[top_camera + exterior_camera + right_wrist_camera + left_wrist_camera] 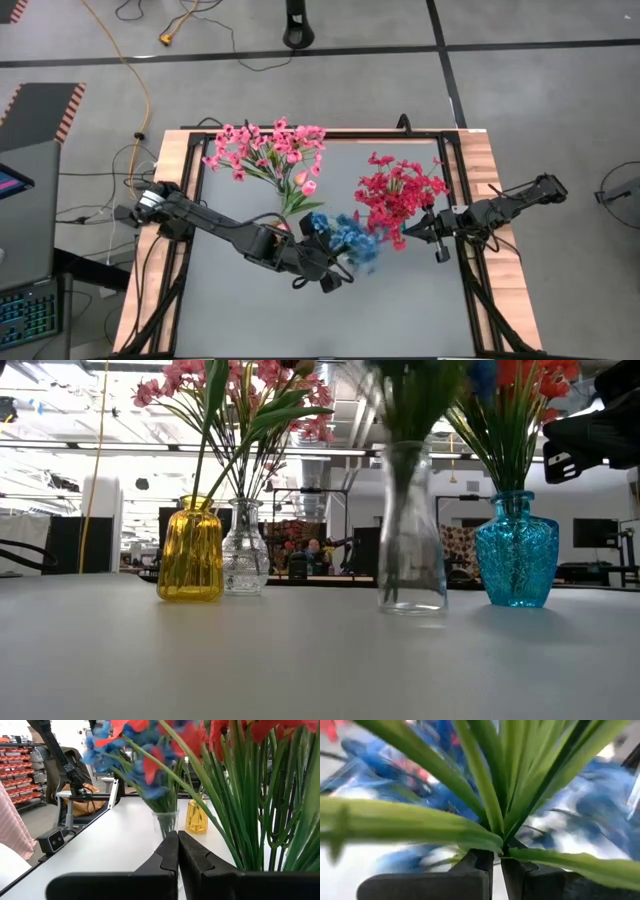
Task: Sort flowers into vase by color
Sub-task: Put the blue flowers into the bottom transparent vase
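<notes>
Where the left gripper [335, 272] sits mid-table, its fingers [480, 865] are pinched on the green stems of the blue flowers [348, 238]. Blossoms are bright blue, blurred in every view; leaves are long, narrow, strap-like. The stems drop into a clear vase [411, 530], tall and narrow-necked.

Pink flowers [265, 150]: light pink blossoms, fanned wide at far left, standing in a yellow vase [190, 552] and a small clear cut-glass vase [245, 548], which stand side by side, the cut-glass one partly behind the yellow one.

Red flowers [400, 190]: deep red-pink, dense bunch, right of centre, in a textured blue vase [516, 550].

Right gripper [438, 238] is just right of the red flowers, fingers [170, 855] pressed together, holding nothing.

All four vases stand upright on the table [400, 310]. No brand, label or legible writing can be read on any of them.
</notes>
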Tool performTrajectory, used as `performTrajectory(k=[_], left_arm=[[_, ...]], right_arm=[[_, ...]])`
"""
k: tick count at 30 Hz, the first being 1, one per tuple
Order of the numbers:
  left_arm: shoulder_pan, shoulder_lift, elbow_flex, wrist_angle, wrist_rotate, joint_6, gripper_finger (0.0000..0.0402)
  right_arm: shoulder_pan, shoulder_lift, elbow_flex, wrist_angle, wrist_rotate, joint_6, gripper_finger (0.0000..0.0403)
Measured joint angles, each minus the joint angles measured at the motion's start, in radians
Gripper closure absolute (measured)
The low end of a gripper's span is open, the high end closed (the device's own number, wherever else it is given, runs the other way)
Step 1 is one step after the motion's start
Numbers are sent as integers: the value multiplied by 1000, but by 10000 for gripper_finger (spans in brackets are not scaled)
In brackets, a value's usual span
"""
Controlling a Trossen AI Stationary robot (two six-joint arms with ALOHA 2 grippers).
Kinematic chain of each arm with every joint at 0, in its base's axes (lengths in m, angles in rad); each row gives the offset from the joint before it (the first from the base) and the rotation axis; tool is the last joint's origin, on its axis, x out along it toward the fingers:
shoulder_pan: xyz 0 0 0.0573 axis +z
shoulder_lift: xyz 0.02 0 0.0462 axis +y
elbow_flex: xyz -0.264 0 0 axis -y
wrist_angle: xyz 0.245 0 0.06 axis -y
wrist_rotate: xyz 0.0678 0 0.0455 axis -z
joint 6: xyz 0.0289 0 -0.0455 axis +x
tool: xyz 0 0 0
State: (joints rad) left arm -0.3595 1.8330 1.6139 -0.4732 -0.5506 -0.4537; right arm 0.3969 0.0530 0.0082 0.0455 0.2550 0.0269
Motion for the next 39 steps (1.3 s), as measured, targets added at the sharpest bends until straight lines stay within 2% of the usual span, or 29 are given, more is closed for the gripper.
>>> performTrajectory(k=[3, 9, 16, 19, 23, 29, 32, 39], left_arm=[[1, 18, -2, -53, 13, -10, 393], [3, 70, -2, -37, -4, 27, 393], [9, 64, -1, -33, -2, 42, 389], [9, 59, -1, -30, -4, 49, 369], [7, 59, 0, -33, 10, 50, 321], [8, 25, 0, -41, 121, 52, 257], [7, 1, 0, -48, 116, 45, 247], [-12, -40, 1, -93, 63, 49, 255]], right_arm=[[0, 0, 0, 0, 0, 0, 369], [0, 6, 0, 0, 0, 0, 369], [0, 12, 0, 0, 0, 2, 369], [0, 12, 0, 0, 0, 2, 369], [0, 12, 0, 0, 0, -1, 369], [0, 12, 0, 0, 0, -1, 369], [0, 12, 0, 0, 0, 0, 369], [0, 12, 0, 0, 0, 0, 369]])
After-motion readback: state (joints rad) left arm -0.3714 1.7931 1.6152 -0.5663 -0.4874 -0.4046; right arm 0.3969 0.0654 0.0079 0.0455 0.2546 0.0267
